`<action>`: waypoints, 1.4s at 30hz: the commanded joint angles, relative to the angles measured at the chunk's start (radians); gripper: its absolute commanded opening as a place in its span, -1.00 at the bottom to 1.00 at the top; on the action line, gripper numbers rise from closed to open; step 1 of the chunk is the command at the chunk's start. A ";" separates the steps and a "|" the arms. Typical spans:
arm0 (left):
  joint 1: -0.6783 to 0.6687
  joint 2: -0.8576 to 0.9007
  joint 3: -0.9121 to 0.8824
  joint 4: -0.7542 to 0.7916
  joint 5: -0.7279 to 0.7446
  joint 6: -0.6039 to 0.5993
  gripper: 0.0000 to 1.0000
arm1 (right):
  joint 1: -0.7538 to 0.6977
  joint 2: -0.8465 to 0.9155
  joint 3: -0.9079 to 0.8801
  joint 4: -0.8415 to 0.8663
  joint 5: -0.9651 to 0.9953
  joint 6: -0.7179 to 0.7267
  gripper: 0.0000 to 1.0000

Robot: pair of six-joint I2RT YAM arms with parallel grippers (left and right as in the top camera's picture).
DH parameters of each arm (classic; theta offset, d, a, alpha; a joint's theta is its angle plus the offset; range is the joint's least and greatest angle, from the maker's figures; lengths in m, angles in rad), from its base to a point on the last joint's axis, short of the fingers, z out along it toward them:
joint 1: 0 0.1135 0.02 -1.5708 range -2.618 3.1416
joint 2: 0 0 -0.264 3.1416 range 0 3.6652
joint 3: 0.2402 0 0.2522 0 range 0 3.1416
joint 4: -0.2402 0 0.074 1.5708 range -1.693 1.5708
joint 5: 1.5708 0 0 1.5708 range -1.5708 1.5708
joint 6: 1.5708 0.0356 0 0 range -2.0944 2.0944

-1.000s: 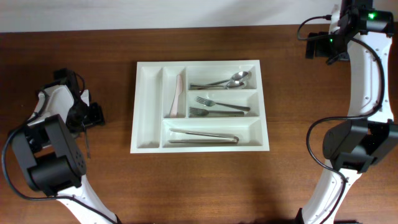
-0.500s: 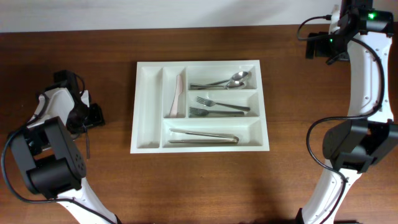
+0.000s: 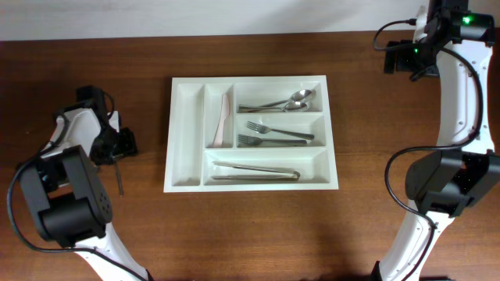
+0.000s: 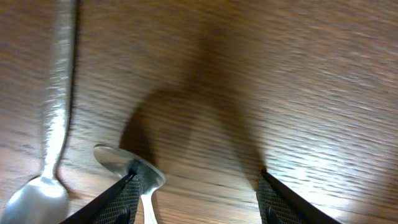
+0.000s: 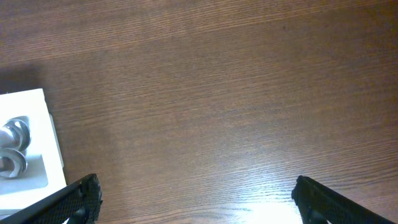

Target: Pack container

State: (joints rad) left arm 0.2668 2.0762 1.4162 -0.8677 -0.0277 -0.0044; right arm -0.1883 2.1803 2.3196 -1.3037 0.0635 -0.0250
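The container (image 3: 186, 133), a white five-compartment tray, lies mid-table holding a pink utensil (image 3: 223, 121), spoons (image 3: 289, 101), forks (image 3: 269, 134) and tongs (image 3: 254, 172). My left gripper (image 3: 119, 147) is low over the wood to its left. In the left wrist view this gripper (image 4: 199, 199) stands open. A spoon's bowl (image 4: 127, 167) touches the inner face of its left finger, and nothing else is between the jaws. A second spoon (image 4: 57, 118) lies just left of it. My right gripper (image 5: 199, 199) is open over bare wood at the far right.
A thin utensil handle (image 3: 119, 181) sticks out below the left gripper in the overhead view. The tray's corner (image 5: 28, 102) with spoon bowls (image 5: 12, 149) shows at the left edge of the right wrist view. The right arm (image 3: 457, 94) stands along the table's right side.
The left gripper has shifted a little to the right, toward the tray, and the thin handle beneath it moved along with it. The right arm has not moved.
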 commanded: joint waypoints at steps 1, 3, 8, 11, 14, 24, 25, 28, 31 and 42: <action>-0.041 0.056 -0.051 0.010 0.066 -0.014 0.25 | 0.004 0.003 -0.003 0.003 0.012 0.011 0.98; -0.053 0.056 -0.051 0.020 0.066 -0.014 0.20 | 0.004 0.003 -0.003 0.003 0.012 0.012 0.98; -0.053 0.056 -0.051 0.034 0.066 -0.015 -0.20 | 0.004 0.003 -0.003 0.003 0.012 0.011 0.98; -0.048 0.056 -0.051 0.035 0.065 -0.015 -0.38 | 0.004 0.003 -0.003 0.003 0.012 0.011 0.98; -0.048 0.056 -0.051 0.035 0.065 -0.015 -0.49 | 0.004 0.003 -0.003 0.003 0.012 0.012 0.98; -0.048 0.056 -0.051 0.034 0.066 -0.014 -0.91 | 0.004 0.003 -0.003 0.003 0.012 0.011 0.98; -0.048 0.056 -0.051 0.034 0.066 -0.014 -0.95 | 0.004 0.003 -0.003 0.003 0.012 0.011 0.98; -0.048 0.056 -0.051 0.034 0.066 -0.014 -0.96 | 0.004 0.003 -0.003 0.003 0.012 0.011 0.98; -0.048 0.056 -0.051 0.034 0.066 -0.014 -0.96 | 0.004 0.003 -0.003 0.003 0.012 0.011 0.98; -0.048 0.056 -0.050 0.046 0.058 -0.014 -0.19 | 0.004 0.003 -0.003 0.003 0.012 0.011 0.97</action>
State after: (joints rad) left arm 0.2188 2.0735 1.4143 -0.8280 0.0021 -0.0216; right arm -0.1883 2.1803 2.3196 -1.3037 0.0635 -0.0261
